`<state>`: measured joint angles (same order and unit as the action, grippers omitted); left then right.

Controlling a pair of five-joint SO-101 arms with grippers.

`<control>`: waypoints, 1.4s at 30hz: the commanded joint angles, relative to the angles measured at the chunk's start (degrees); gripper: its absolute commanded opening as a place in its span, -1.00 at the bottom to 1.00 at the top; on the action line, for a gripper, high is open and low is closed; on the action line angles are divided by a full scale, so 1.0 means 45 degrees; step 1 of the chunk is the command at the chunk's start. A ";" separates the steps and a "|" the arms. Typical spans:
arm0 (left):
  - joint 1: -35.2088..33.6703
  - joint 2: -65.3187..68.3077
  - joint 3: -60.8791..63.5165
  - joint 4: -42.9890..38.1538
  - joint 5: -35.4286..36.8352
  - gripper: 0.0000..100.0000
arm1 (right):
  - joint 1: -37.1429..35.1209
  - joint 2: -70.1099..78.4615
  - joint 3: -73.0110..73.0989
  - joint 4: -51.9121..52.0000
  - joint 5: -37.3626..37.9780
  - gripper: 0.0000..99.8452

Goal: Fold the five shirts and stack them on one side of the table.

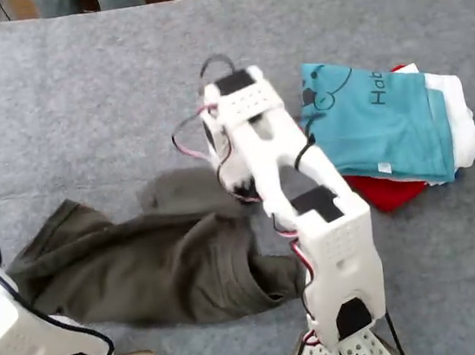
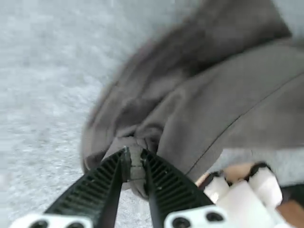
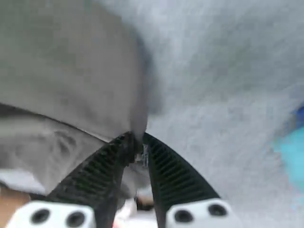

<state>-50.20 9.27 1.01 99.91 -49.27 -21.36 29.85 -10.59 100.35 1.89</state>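
A grey felt table (image 1: 61, 104) is filling the high view. A brown shirt (image 1: 152, 263) is lying crumpled on it, towards the near left part, with wrinkles and loose folds running across the cloth and one flap sticking out at its far left corner.

The left gripper (image 2: 134, 166) is pinching a small bunched fold of the brown shirt between its black ribbed fingers (image 2: 102, 183), which are standing almost together with the cloth caught at their tips. The rest of the shirt is spreading away from the tips over the table. In the high view, the left arm (image 1: 23, 346) is sitting at the near left corner, beside the shirt's left end.

The right gripper (image 3: 137, 149) is also clamping the brown shirt, its two fingers closing on a thin edge of the cloth just where the shirt is meeting the bare felt. In the high view, the white right arm (image 1: 279, 163) is stretching from the near edge out over the middle of the table, above the shirt's right end, and it is hiding its own gripper there.

On the right side of the table, well apart from the brown shirt, three folded shirts are lying in a stack. A teal shirt (image 1: 370, 121) is resting on top, a white shirt (image 1: 457, 118) is showing under it along the right edge, and a red shirt (image 1: 384, 191) is peeking out at the near edge beneath them.
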 commanded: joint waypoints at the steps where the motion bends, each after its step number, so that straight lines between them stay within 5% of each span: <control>1: -0.0889 -0.0215 0.0537 0.0176 -0.1387 -0.94 | -0.0703 -0.1534 0.2725 -0.0371 0.0469 -0.97; 9: -0.2921 -0.0234 0.0186 0.0176 -0.3497 -0.94 | -0.2071 -0.2862 0.5402 -0.2051 0.0449 -0.94; 17: -0.3194 -0.0137 -0.0361 0.0176 -0.3419 -0.94 | -0.1621 -0.3018 0.5109 -0.1543 0.1778 -0.52; 24: -0.3155 -0.0117 -0.0361 0.0176 -0.3419 -0.94 | -0.0234 -0.3175 0.2042 -0.0098 0.2481 -0.52; 30: -0.3155 -0.0117 -0.0361 0.0176 -0.3399 -0.94 | -0.1231 -0.2784 -0.0654 -0.1074 0.0391 -0.52; 36: -0.3233 -0.0117 -0.0361 0.0176 -0.3399 -0.94 | -0.1700 -0.1651 -0.1748 -0.0703 0.0078 -0.52; 42: -0.3233 -0.0117 -0.0361 0.0176 -0.3399 -0.94 | -0.1524 -0.2002 -0.1963 0.0078 0.0176 -0.78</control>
<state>-64.00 9.27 1.80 99.91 -63.69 -28.48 22.90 -17.63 100.09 2.77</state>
